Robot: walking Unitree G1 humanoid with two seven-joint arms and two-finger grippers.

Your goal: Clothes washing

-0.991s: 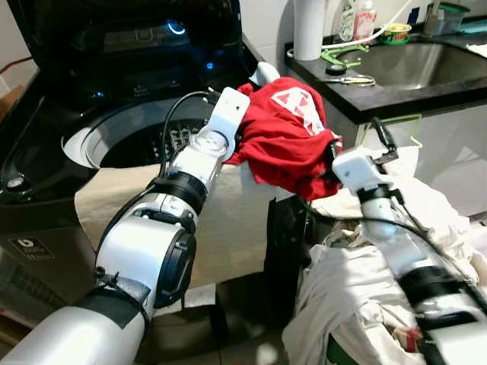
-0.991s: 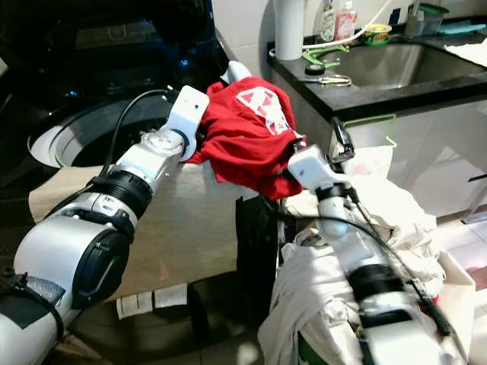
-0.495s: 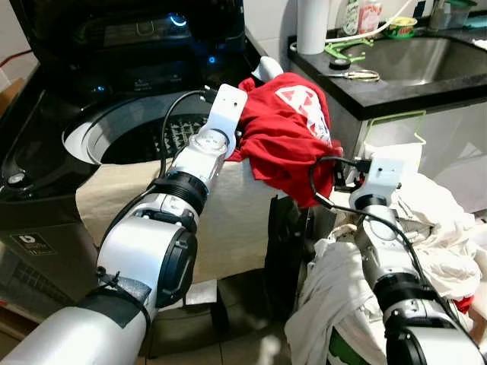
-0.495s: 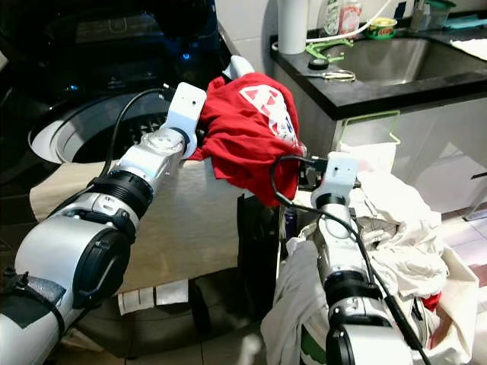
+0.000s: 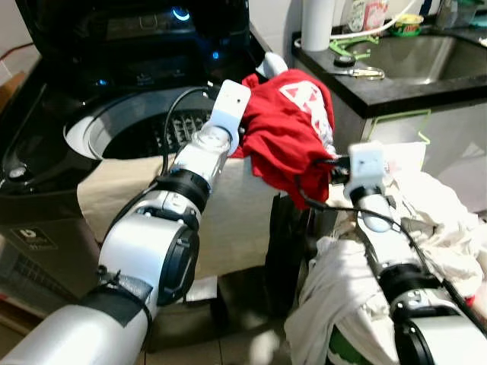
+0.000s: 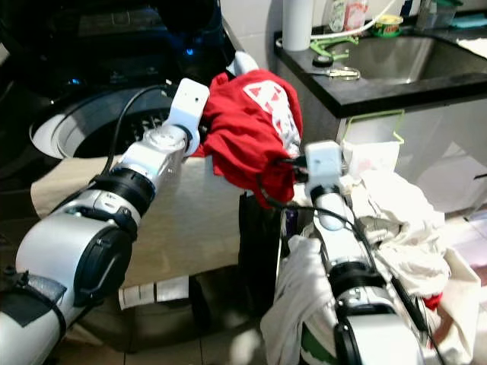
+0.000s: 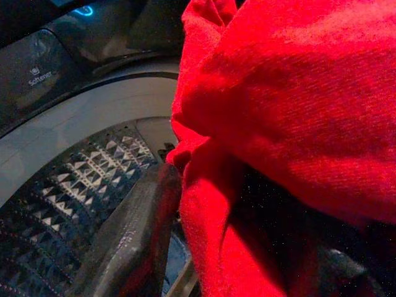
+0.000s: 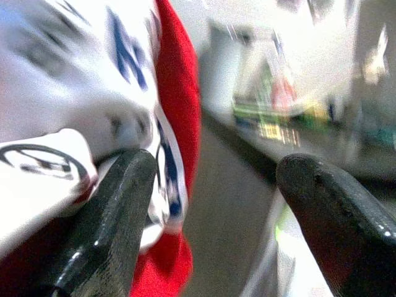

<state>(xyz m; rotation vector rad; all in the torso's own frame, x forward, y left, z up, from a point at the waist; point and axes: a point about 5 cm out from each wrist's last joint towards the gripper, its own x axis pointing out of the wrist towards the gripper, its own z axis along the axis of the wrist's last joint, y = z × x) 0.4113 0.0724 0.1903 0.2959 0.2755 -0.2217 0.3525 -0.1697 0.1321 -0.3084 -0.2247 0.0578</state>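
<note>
Beside the open washing machine, in the head views, the left claw was buried in the folds of a red shirt, which hung bunched from it at the drum's rim, not yet over the opening. The right claw sat beside the shirt's right edge, its white wrist block facing the camera. Below that claw, a heap of pale laundry spilled from a basket, so most of the load looked still to be moved. A beige cloth draped over the machine's front edge, beneath the left arm. Beyond the right claw lay the black table with its steel sink.

In the left wrist view, the red shirt lay pressed against one dark finger and hid the other; the claw seemed clenched on the cloth, though the pinch itself was covered. Past the claw, the studded steel drum showed, and I could not tell whether anything lay inside.

In the right wrist view, the two black fingers stood wide apart, released, with nothing between them; the shirt's white print and red edge touched one finger. Everything beyond the claw there was blurred, and only smears of bottles and a dark table edge could be made out.
</note>
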